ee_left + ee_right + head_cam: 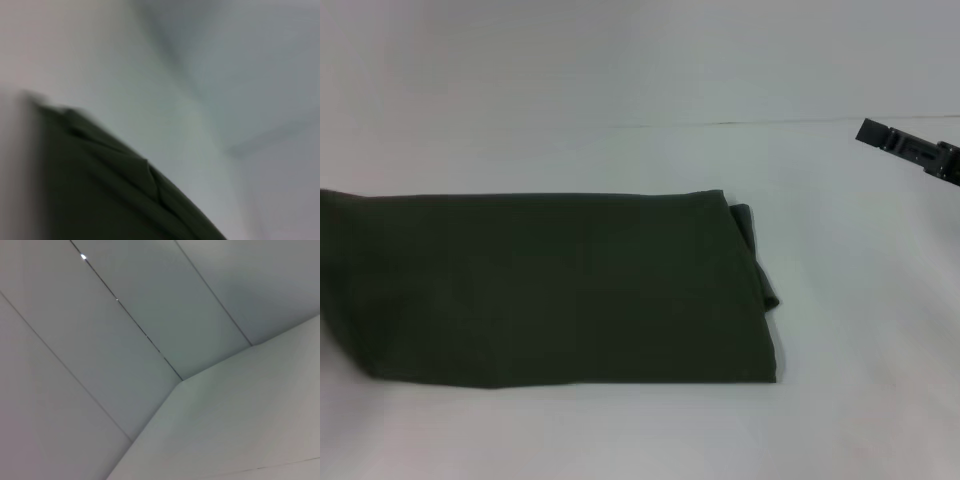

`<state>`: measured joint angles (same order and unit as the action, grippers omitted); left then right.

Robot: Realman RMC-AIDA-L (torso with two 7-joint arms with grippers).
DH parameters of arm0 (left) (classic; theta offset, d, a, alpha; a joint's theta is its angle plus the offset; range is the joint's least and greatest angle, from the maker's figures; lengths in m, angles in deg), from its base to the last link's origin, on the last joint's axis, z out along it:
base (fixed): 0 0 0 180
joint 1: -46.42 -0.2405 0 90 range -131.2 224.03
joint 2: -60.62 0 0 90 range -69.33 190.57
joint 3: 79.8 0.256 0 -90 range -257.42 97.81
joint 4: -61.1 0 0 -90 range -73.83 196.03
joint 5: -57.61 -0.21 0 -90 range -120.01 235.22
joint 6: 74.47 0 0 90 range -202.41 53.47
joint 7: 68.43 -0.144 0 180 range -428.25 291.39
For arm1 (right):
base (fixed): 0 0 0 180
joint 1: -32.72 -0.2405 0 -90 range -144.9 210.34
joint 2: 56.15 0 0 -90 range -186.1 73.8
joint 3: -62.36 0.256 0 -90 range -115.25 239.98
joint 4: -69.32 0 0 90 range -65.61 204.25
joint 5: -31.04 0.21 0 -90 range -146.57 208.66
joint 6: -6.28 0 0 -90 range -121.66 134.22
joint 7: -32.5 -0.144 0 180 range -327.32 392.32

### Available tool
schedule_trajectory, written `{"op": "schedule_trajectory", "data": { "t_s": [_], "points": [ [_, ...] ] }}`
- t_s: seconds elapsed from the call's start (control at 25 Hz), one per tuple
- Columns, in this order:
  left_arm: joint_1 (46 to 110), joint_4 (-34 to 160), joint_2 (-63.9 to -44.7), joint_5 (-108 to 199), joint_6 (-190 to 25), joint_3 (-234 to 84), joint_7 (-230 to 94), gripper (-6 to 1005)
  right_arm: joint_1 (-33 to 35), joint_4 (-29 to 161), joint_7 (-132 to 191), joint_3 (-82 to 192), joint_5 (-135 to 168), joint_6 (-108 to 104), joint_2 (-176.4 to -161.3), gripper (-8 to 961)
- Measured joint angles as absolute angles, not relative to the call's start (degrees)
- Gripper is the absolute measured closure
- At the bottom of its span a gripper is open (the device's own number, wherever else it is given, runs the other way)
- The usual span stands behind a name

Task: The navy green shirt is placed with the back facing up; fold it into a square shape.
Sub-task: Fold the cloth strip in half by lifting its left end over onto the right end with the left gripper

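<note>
The navy green shirt [550,285] lies on the white table [865,400], its left end held up by my left gripper, folded into a long horizontal band with its plain side up. It runs from the left edge of the head view to just right of centre, with a small bunched fold at its right end [760,260]. The left wrist view shows a folded edge of the shirt [100,190] close by, but no fingers. My right gripper [905,148] hovers at the far right, above the table and well clear of the shirt. My left gripper is out of sight.
A seam [740,123] runs across the white table top. The right wrist view shows only white wall panels [125,340] and a bare table corner [240,410].
</note>
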<state>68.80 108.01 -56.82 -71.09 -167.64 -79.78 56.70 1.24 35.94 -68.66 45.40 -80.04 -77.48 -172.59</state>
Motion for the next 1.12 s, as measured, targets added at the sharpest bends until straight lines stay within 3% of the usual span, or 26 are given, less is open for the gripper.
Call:
{"op": "schedule_trajectory", "data": {
  "t_s": [0.12,0.4,0.76,1.04,1.12],
  "points": [
    [73.4,104.7,-57.47,-64.1,-174.8,-75.7,55.6,967,2.1,35.9,-67.8,45.7,-80.0,-78.4,-172.52,138],
    [88.7,95.4,-63.64,-56.7,-169.8,-59.9,50.1,967,5.6,35.4,-66.9,46.0,-78.3,-82.2,-171.36,139],
    [103.3,53.9,-64.02,-50.7,-136.0,-60.9,19.5,948,9.5,35.2,-64.1,46.0,-77.1,-85.7,-167.80,140],
    [102.8,43.1,-64.03,-51.3,-129.0,-70.5,3.4,925,8.1,35.2,-61.0,45.5,-77.3,-85.4,-167.47,140],
    [102.8,42.9,-64.04,-52.3,-128.7,-70.6,4.3,856,7.8,35.2,-60.5,45.5,-77.3,-85.0,-167.66,141]
  ]
}}
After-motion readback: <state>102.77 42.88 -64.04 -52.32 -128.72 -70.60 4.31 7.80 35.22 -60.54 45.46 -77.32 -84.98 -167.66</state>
